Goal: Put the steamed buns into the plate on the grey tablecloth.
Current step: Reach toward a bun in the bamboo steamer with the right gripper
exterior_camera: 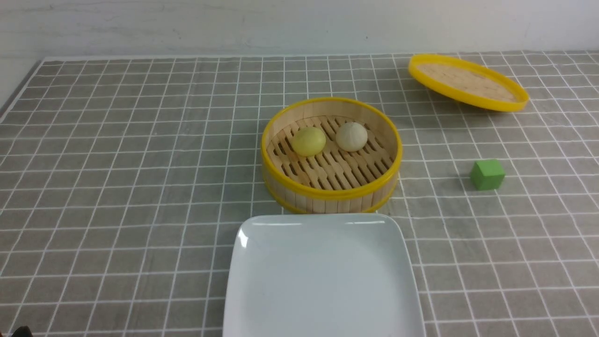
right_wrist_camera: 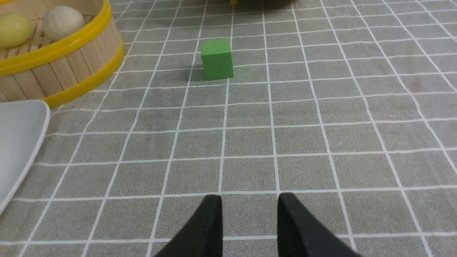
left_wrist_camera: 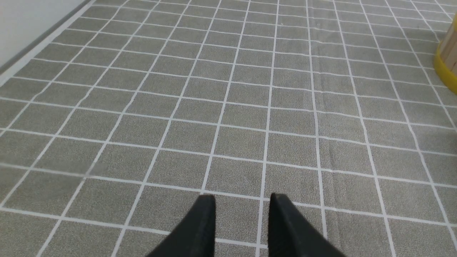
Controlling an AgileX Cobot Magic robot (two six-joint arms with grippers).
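Observation:
A pale yellow steamed bun (exterior_camera: 309, 141) and an off-white steamed bun (exterior_camera: 352, 136) lie side by side in the round yellow-rimmed bamboo steamer (exterior_camera: 331, 187). The white square plate (exterior_camera: 323, 281) sits empty on the grey tablecloth (exterior_camera: 117, 187), just in front of the steamer. Only a sliver of my left gripper shows in the front view. In the left wrist view my left gripper (left_wrist_camera: 242, 200) is empty over bare cloth, its jaws a little apart. In the right wrist view my right gripper (right_wrist_camera: 250, 200) is also empty with its jaws a little apart. Both buns (right_wrist_camera: 14, 30) (right_wrist_camera: 62, 22) and the plate's edge (right_wrist_camera: 21, 142) show there.
A green cube (exterior_camera: 487, 174) stands right of the steamer and also shows in the right wrist view (right_wrist_camera: 216, 59). The flat bamboo lid (exterior_camera: 468, 82) lies at the back right. The steamer's edge (left_wrist_camera: 448, 57) shows in the left wrist view.

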